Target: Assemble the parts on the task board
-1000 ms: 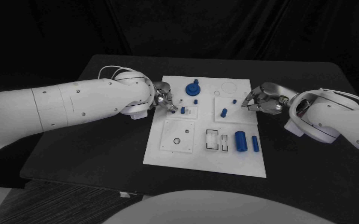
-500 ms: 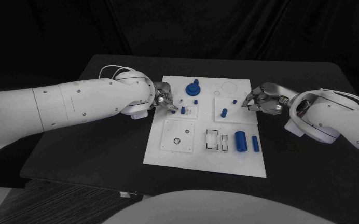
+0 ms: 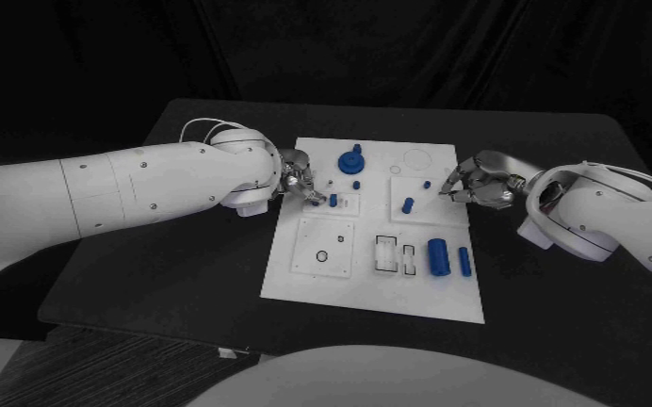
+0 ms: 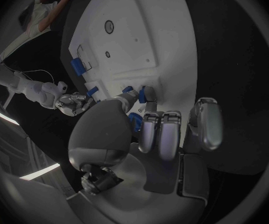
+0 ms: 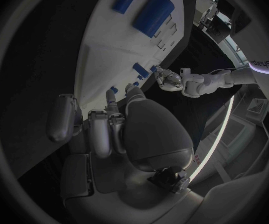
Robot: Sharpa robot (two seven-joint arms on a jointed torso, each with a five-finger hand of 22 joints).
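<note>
Both silver hands sit at the edges of the white rectangular task board [image 3: 374, 237], which lies in the middle of the black table [image 3: 177, 266]. At the board's left edge, the left hand [image 3: 299, 184] has its fingers bunched over a small blue peg [image 3: 333, 200] standing in the board; in the left wrist view the fingertips [image 4: 148, 95] close around a small blue piece [image 4: 141, 93] at the board's edge, so it appears to pinch that piece, though the contact is partly hidden. At the board's right edge, the right hand [image 3: 479, 183] has its fingers curled in toward the plate, near a short blue peg [image 3: 427, 184]; whether it holds anything cannot be told, since the fingertips [image 5: 111, 98] hide what lies between them.

On the board, a round blue knob with a stem [image 3: 350, 159] stands near the far edge, with a small blue peg [image 3: 356, 184] just before it. A blue upright pin [image 3: 408, 204] stands in the right-hand square plate. Nearer the robot, a thick blue cylinder [image 3: 437, 256] lies beside a thinner blue rod [image 3: 464, 261], close to two rectangular slots [image 3: 389, 254]. A small dark ring [image 3: 319, 257] rests on the left square plate.
</note>
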